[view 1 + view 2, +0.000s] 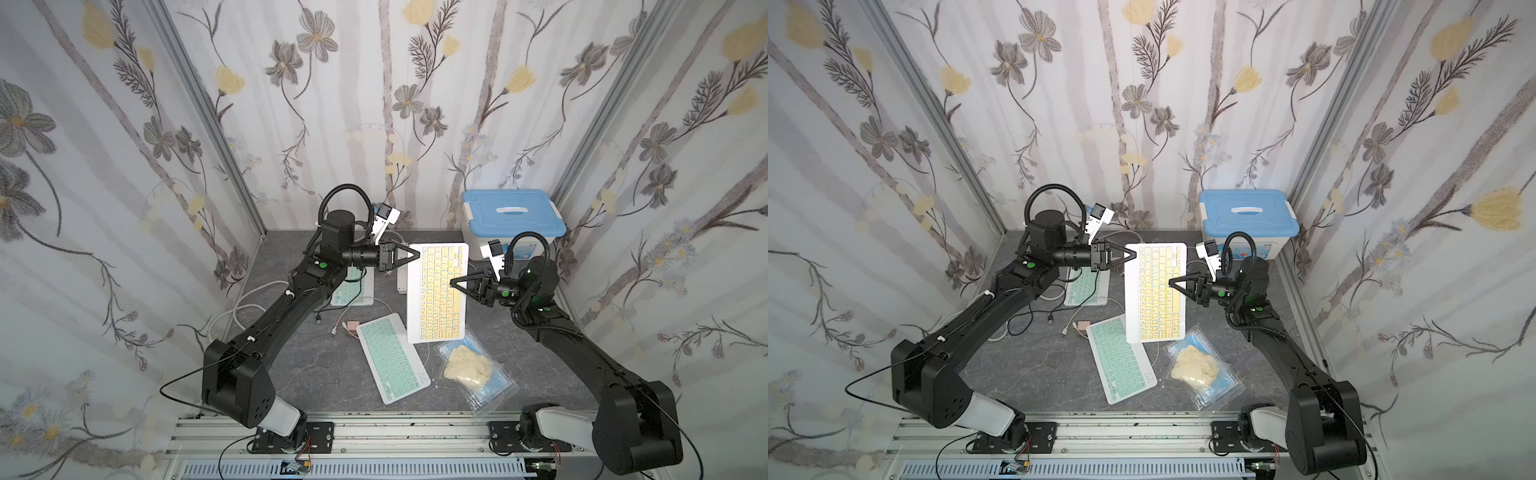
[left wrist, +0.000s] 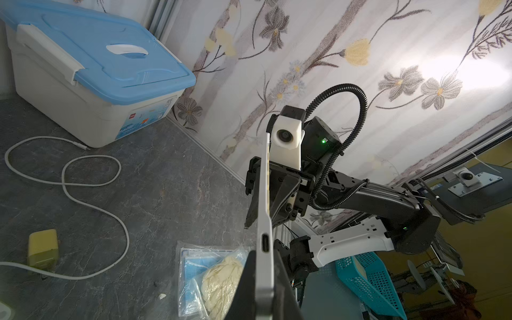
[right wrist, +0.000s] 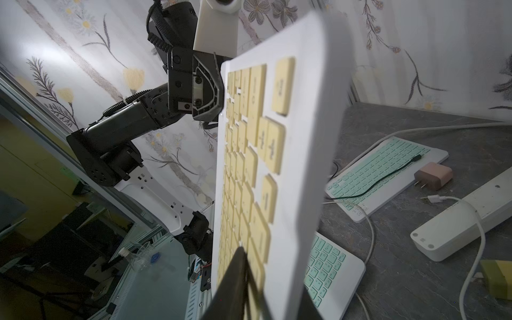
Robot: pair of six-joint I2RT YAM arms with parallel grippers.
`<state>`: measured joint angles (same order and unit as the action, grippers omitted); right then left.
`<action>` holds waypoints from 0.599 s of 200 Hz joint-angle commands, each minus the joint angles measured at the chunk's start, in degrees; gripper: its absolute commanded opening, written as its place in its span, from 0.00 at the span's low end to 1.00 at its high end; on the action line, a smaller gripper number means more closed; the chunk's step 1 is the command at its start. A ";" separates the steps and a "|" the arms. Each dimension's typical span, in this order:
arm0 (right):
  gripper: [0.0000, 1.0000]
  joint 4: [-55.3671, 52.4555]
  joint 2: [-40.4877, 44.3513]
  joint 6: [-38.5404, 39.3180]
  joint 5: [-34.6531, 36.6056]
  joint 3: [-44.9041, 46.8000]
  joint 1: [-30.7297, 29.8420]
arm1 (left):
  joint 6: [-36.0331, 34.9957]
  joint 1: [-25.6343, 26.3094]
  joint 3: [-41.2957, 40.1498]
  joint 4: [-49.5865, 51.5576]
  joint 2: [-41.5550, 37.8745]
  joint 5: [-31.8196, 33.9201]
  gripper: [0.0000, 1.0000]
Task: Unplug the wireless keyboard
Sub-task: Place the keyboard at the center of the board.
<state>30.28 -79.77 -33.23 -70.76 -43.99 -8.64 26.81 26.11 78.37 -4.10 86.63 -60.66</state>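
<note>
Blue-lidded storage box (image 1: 513, 214) back right. Mint keyboard (image 1: 392, 357) front centre, second mint keyboard (image 1: 355, 294) behind, pink plug adapter (image 1: 352, 328) between. Bag of gloves (image 1: 467, 368) beside.

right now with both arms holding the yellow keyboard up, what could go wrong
The yellow keyboard hangs in the air, pinched only at a corner by the left gripper and at one long edge by the right gripper. If either slips, it could swing or drop onto the green keyboard below. Arms moving out of step could also twist it.
</note>
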 commanded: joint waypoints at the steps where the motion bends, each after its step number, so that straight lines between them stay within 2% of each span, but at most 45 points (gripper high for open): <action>1: 0.11 3.00 -0.34 -1.38 -1.26 -0.55 -0.07 | 0.34 -0.01 1.15 -1.72 0.68 1.27 0.00; 8: 0.07 3.08 -0.30 -1.87 -1.05 -0.48 0.03 | 0.34 -0.14 1.39 -1.26 0.92 2.59 0.00; 12: 0.05 3.23 -0.30 -2.10 -1.09 -0.48 0.11 | 0.26 -0.11 1.55 -0.89 1.04 3.35 0.07; 23: 0.00 3.82 -0.06 -3.28 -0.81 -0.26 0.46 | 0.18 -0.40 1.78 -0.03 1.32 6.48 0.32; 33: 0.00 3.59 0.18 -4.15 0.04 -0.09 1.16 | 0.56 -0.77 1.62 -0.03 1.36 9.37 0.53; 48: 0.00 3.64 0.53 -6.29 1.48 0.80 3.07 | 0.81 -1.80 1.03 0.51 1.20 13.19 0.66; 59: 0.00 2.83 0.83 -8.22 3.63 1.27 5.30 | -0.63 -2.12 0.91 2.51 1.03 15.08 0.70; 94: 0.00 0.69 -0.79 -14.50 11.69 9.68 15.39 | -2.97 -2.07 -4.52 3.99 -1.12 17.03 0.72; 120: 0.00 10.56 -6.30 -22.55 15.06 16.13 19.98 | -4.07 -1.86 -8.83 4.32 -3.26 16.70 0.72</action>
<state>31.05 -82.28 -46.48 -60.55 -31.94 8.82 25.06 24.12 72.31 0.27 85.23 -44.86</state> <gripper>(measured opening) 0.059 0.723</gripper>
